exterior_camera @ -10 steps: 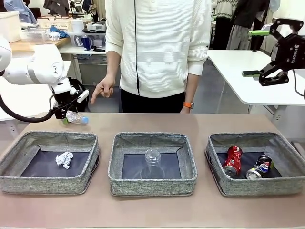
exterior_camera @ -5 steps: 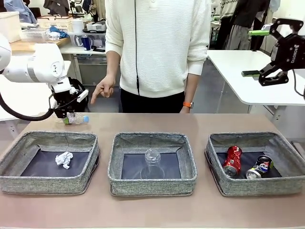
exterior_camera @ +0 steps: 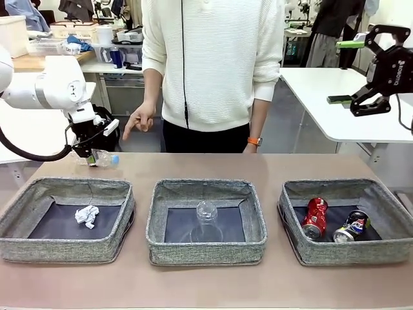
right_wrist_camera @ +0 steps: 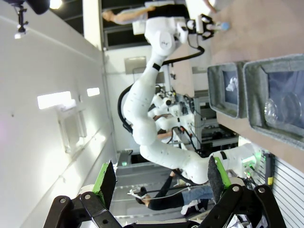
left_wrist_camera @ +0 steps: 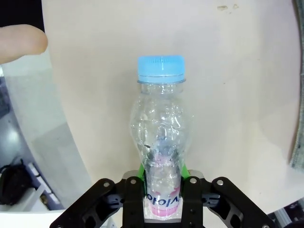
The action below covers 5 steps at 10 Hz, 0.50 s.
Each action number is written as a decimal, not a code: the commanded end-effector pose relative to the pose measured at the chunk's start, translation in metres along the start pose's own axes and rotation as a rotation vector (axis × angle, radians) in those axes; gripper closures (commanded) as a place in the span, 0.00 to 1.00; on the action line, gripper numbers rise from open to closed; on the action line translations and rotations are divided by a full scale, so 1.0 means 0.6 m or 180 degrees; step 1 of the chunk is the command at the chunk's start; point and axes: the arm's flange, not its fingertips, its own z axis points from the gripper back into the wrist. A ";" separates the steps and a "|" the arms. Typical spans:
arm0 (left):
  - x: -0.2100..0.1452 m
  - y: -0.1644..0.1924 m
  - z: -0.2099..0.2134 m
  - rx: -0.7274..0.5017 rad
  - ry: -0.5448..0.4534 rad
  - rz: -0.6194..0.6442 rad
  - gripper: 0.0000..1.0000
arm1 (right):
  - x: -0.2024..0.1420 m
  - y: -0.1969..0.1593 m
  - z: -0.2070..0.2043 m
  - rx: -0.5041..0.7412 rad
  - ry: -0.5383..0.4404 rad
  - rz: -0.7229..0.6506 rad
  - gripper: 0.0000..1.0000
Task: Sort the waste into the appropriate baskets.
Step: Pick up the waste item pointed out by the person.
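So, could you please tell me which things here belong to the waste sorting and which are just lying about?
Job:
bottle in left gripper
paper ball
plastic cup
red can
dark blue can
three baskets

Lying about:
background shelf clutter
white side table

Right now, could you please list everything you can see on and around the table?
Baskets: three, grey woven, in a row; left, middle, right.
Paper ball: one, white, in the left basket.
Plastic cup: one, clear, in the middle basket.
Red can: one, in the right basket.
Dark blue can: one, in the right basket, beside the red can.
Bottle: one, clear, pink label, blue cap, at the table's far left.
Person's hand: one, beyond the table's far edge.
Left tool: clamped on the bottle.
Right tool: open, raised at right.
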 end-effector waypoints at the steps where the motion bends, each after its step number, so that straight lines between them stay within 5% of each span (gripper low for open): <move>1: -0.006 -0.017 0.030 -0.0213 -0.0024 0.0417 1.00 | -0.001 0.003 0.001 -0.0013 0.0014 -0.0010 0.00; 3: -0.013 -0.089 0.139 -0.0712 -0.0457 0.0864 1.00 | -0.001 0.003 0.001 -0.0013 0.0014 -0.0010 0.00; 5: -0.003 -0.188 0.252 -0.0567 -0.1222 0.2003 1.00 | -0.001 0.003 0.001 -0.0013 0.0014 -0.0010 0.00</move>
